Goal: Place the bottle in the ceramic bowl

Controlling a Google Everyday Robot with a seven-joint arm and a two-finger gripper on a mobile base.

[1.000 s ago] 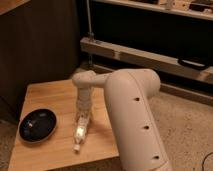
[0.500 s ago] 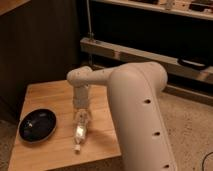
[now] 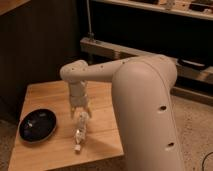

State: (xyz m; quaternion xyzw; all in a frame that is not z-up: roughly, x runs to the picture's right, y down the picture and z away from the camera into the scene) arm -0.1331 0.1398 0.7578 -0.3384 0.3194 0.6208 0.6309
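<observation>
The wooden bench (image 3: 50,95) is sitting low against a dark wall, and a metal rail (image 3: 107,49) is running across behind it. Speckled floor (image 3: 197,125) is showing off to the right. The big white arm (image 3: 145,110) is filling the right foreground and covering the bench's right edge. Its slimmer forward link is reaching left over the bench top and then bending straight down.

On the left side of the bench, near the front corner, the ceramic bowl (image 3: 37,125) is resting flat, black and glossy. The bottle (image 3: 80,132) is to the right of the bowl, apart from it, with a strip of bare wood separating the two. It is stretching lengthwise toward the near edge, and its white cap (image 3: 77,148) is pointing at the front of the bench. It is lying fully on the wood.

The tool (image 3: 80,111) is pointing downward at the bottle's far end, well above it. It is not touching the bottle there. It is partly open, not clenched on the bottle.
</observation>
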